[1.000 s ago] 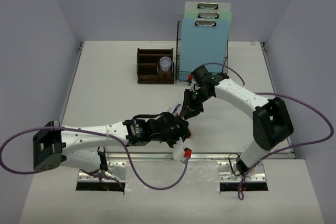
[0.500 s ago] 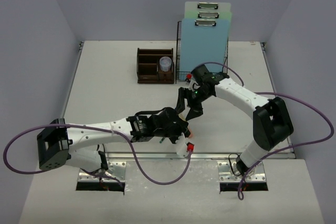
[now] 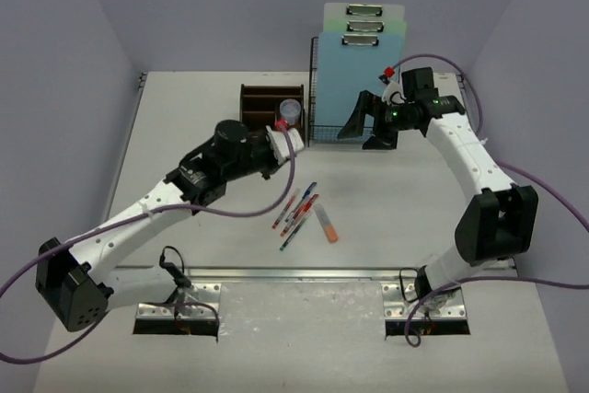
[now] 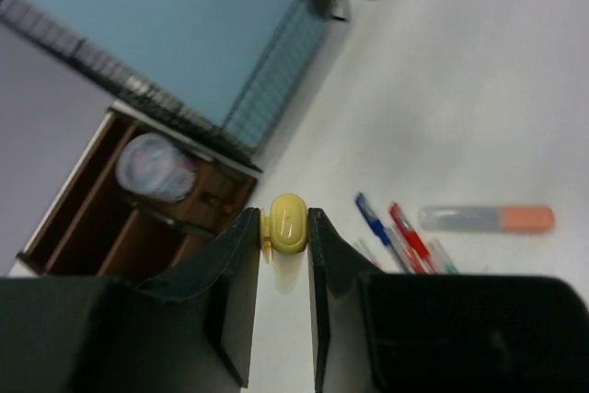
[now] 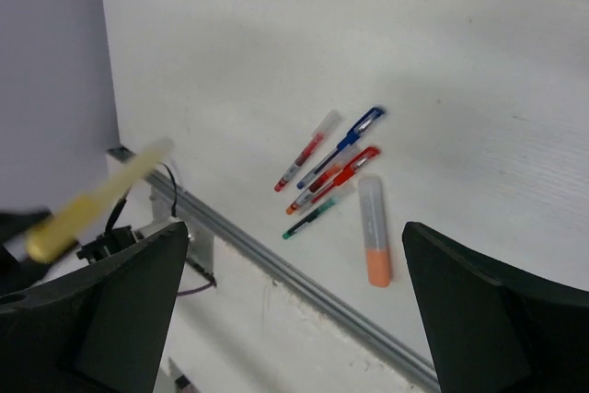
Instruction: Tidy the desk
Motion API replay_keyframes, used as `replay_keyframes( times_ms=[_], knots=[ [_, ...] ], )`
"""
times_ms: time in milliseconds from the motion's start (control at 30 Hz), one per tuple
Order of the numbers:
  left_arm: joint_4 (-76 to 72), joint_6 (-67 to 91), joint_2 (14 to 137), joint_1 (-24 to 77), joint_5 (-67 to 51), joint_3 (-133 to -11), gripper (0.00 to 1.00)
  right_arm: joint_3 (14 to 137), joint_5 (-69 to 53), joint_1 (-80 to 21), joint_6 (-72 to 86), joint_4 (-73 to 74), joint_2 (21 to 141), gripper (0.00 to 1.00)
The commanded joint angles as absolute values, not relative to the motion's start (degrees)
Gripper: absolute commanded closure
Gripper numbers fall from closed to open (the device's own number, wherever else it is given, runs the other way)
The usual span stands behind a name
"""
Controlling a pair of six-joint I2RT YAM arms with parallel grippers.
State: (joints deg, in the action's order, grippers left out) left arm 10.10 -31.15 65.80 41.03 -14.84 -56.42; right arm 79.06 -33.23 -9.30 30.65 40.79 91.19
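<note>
My left gripper (image 4: 285, 227) is shut on a yellow marker (image 4: 287, 222), seen end-on between its fingers. It hangs above the white desk (image 3: 175, 117), just in front of the brown organizer (image 4: 110, 227). In the top view the left gripper (image 3: 279, 146) is at the front of the organizer's right half. My right gripper (image 3: 365, 128) stands open and holds nothing, raised in front of the wire rack (image 3: 354, 89). In the right wrist view the right gripper (image 5: 294, 227) looks down on several pens (image 5: 331, 172) and an orange-capped tube (image 5: 373, 241). The yellow marker (image 5: 92, 200) shows blurred at the left.
The pens (image 3: 299, 209) and the tube (image 3: 325, 225) lie loose on the desk's front middle. A lidded clear cup (image 3: 290, 112) sits in the organizer. Blue clipboards (image 3: 361, 52) stand in the rack. A metal rail (image 3: 304, 273) runs along the near edge.
Both grippers were close together over the pens at the front. The left arm has swung back to the organizer. The right gripper has opened and pulled back to the rack.
</note>
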Motion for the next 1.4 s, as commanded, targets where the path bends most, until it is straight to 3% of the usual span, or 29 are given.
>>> replay_keyframes(
  times_ms=[0,100,300,633,1367],
  knots=[
    [-9.2,-14.4,65.0,30.9,-12.9,-54.2,1.0,76.7,-29.9,-8.3,24.2,38.4,84.4,0.01],
    [-12.8,-13.2,69.7,27.0,-10.9,-56.2,1.0,74.2,-28.0,-7.7,23.4,38.0,81.7,0.01],
    [-11.9,-7.7,82.1,13.9,-19.1,-66.3,1.0,69.8,-24.3,-7.5,21.7,37.2,78.2,0.01],
    [-30.2,-14.9,85.8,10.9,-19.6,-56.8,1.0,67.9,-23.2,-7.2,20.9,37.0,77.6,0.01],
    [-33.3,-17.4,96.1,10.1,-19.2,-56.3,1.0,68.1,-21.8,-7.1,20.8,37.4,78.7,0.01]
  ],
)
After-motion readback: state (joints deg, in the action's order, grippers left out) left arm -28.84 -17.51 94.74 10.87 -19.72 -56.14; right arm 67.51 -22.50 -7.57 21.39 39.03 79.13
